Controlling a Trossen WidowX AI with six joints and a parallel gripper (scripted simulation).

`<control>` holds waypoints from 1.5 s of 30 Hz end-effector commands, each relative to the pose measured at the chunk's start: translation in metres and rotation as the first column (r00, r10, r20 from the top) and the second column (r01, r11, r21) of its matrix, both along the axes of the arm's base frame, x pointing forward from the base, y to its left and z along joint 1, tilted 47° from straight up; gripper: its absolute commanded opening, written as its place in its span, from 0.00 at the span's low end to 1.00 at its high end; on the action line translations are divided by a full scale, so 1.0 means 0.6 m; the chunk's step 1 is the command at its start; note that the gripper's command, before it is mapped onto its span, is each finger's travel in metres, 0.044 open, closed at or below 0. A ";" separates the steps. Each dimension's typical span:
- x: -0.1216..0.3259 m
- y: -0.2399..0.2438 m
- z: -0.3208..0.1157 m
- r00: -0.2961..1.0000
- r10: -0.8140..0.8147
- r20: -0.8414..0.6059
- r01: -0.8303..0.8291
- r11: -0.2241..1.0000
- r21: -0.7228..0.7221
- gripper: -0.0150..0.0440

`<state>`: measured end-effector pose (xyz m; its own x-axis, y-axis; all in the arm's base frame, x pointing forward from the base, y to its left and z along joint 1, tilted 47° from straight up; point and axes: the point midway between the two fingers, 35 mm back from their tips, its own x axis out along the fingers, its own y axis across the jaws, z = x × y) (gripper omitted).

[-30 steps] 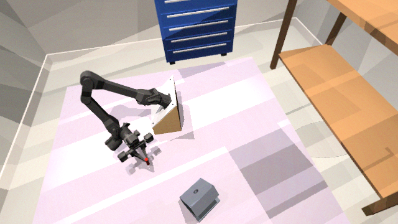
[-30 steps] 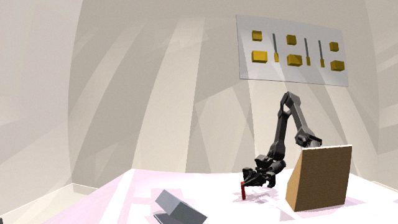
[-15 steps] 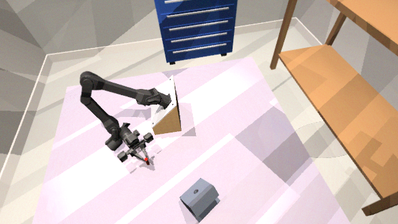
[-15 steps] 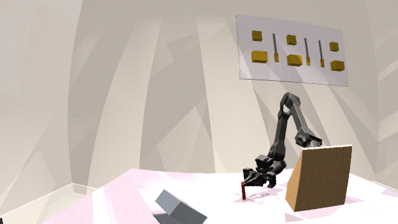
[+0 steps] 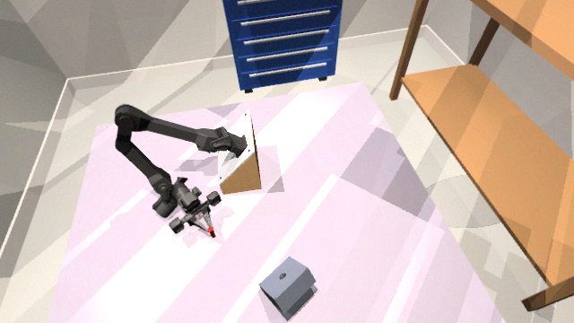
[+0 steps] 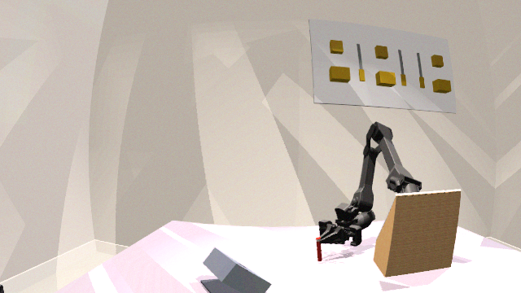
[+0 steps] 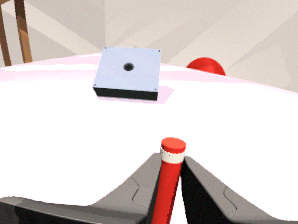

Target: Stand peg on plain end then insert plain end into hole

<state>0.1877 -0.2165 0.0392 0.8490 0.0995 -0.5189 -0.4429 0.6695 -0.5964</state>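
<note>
The red peg (image 5: 213, 233) (image 6: 319, 251) (image 7: 167, 192) stands about upright, its white-banded end at the top. My gripper (image 5: 209, 228) (image 6: 319, 240) (image 7: 170, 161) is shut on it just below the band, reaching in from the side. The peg's lower end is at or very near the table top (image 5: 134, 269); whether it touches cannot be told. The grey-blue sloped panel (image 5: 292, 274) (image 6: 221, 262) (image 7: 112, 75) stands apart from the peg, ahead and to the left in the wrist view. Its single hole (image 5: 282, 275) (image 7: 128, 66) is empty; it is hidden in the exterior view.
A wooden wedge (image 5: 244, 179) (image 6: 423, 232) with a white sloped face stands at the arm's base. A red round object (image 7: 206, 66) shows beyond the panel at the right in the wrist view. A blue drawer cabinet (image 5: 287, 50) and a wooden shelf (image 5: 484, 117) stand beyond the table.
</note>
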 end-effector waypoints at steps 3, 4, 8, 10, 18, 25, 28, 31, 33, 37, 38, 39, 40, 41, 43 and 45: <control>-0.003 -0.003 -0.001 1.000 0.001 0.002 -0.001 1.000 0.002 0.34; -0.003 -0.003 -0.001 1.000 0.002 0.003 -0.002 1.000 0.003 0.34; -0.004 -0.003 -0.001 1.000 0.004 0.008 -0.004 1.000 0.006 0.34; -0.005 -0.003 -0.001 1.000 0.006 0.010 -0.006 1.000 0.008 0.34; -0.006 -0.004 -0.001 1.000 0.010 0.019 -0.010 1.000 0.015 0.34; -0.008 -0.005 -0.001 1.000 0.014 0.027 -0.015 1.000 0.021 0.34; -0.008 -0.005 -0.001 0.999 0.016 0.031 -0.016 1.000 0.023 0.34; -0.009 -0.005 -0.001 0.999 0.017 0.034 -0.018 1.000 0.026 0.34; -0.009 -0.006 -0.001 0.999 0.018 0.037 -0.019 0.999 0.027 0.34; -0.010 -0.006 -0.001 0.999 0.020 0.042 -0.022 0.999 0.030 0.34; -0.010 -0.006 -0.001 0.999 0.021 0.043 -0.022 0.999 0.031 0.34; -0.008 -0.004 0.001 0.999 0.021 0.044 -0.023 0.999 0.032 0.35; -0.008 -0.004 0.001 0.999 0.022 0.045 -0.023 0.999 0.032 0.39; -0.008 -0.004 0.001 0.999 0.022 0.045 -0.023 0.999 0.032 0.44; -0.008 -0.004 0.001 0.999 0.022 0.045 -0.023 0.999 0.032 0.47; -0.008 -0.004 0.001 0.999 0.022 0.045 -0.023 0.999 0.032 0.47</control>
<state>0.1827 -0.2190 0.0398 0.8689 0.1348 -0.4762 -0.4310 0.6792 -0.5941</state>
